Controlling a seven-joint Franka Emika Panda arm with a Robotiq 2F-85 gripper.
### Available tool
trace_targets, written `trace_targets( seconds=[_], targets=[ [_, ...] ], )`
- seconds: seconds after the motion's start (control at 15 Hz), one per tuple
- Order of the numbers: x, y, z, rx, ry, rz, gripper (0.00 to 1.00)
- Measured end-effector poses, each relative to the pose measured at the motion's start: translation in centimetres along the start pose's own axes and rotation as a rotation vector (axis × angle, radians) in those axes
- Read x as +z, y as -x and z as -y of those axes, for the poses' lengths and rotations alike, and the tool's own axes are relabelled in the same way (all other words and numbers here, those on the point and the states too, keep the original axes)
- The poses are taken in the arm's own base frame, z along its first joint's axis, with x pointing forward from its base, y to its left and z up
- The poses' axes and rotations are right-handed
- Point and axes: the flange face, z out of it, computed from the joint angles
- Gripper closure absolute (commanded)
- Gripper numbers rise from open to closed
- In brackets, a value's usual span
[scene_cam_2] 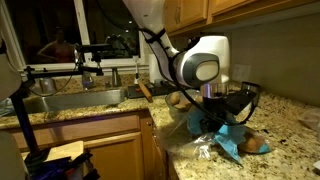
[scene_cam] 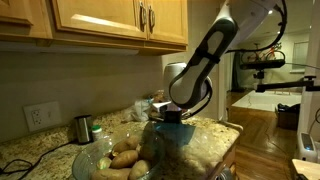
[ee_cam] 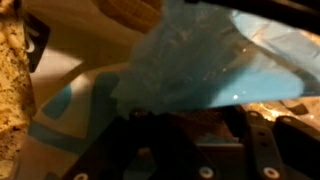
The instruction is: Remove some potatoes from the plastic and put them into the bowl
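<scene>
Gripper [scene_cam_2: 214,112] low over plastic [scene_cam_2: 230,140], cannot tell its grip; clamp potato [scene_cam_2: 256,146] squarely, not plastic, then swing to bowl [scene_cam: 88,160].

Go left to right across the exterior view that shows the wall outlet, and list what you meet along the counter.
wall outlet → dark metal cup → bowl with potatoes in it → gripper

Several tan-brown potatoes [scene_cam: 125,158] lay piled in the wide clear glass bowl [scene_cam: 85,158]. The crinkled plastic [scene_cam_2: 228,143], blue and translucent, sat bunched just beside it.
</scene>
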Motion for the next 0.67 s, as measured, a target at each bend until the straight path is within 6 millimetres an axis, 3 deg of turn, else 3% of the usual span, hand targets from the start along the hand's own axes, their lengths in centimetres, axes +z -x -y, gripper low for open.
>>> trace_targets(
  seconds=[0.67],
  targets=[
    [-3.9, -0.5, 0.6, -0.034, 0.035, 0.02, 0.68]
  ],
)
